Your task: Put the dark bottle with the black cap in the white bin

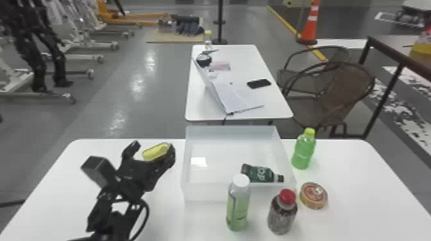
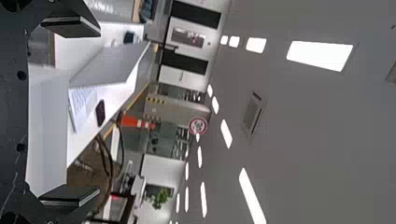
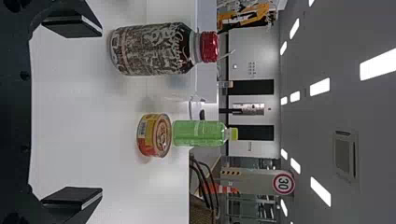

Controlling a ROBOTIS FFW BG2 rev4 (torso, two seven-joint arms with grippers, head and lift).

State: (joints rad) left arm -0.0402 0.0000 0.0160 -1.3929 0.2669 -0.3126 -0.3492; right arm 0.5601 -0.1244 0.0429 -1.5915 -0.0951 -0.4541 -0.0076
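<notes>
The bench is white, flat and smooth, with round corners. Past it, on a shiny gray floor, stands a white table with an open laptop and a black phone. Brown chairs with bendy arms stand right of it, and an orange cone with white stripes is farther back. Bright lights are up on the gray roof.

The bin is a white box with straight, smooth sides. The green bottle is see-through. The red-cap bottle has a speckled side, and the tin is round and low. The white-cap bottle is tall and thin.

The dark bottle lies on its side in the bin, near the front right corner. Its long way runs mostly left to right. Its black cap points right and a bit to the front.

The left pincer is wide, by a yellow thing. The right pincer is wide too.
</notes>
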